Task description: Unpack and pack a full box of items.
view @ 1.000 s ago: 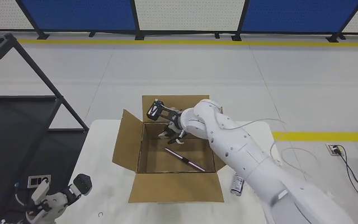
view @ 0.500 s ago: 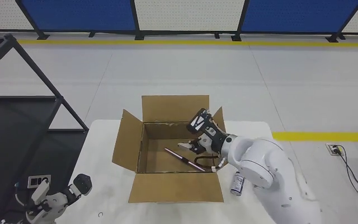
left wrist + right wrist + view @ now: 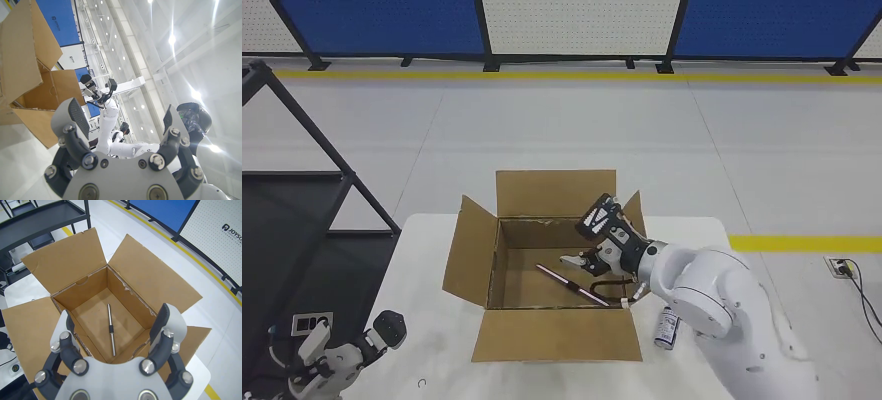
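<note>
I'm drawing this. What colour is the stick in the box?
Shiny silver stick with a black band midway; clearest in the right wrist view.

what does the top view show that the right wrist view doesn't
Top view alone: the right arm, its white links curving in from the table's right side. Right wrist view alone: the torn cardboard along the box's rim. Both: the open box, the rod lying on its floor, and the open right claw over it.
</note>
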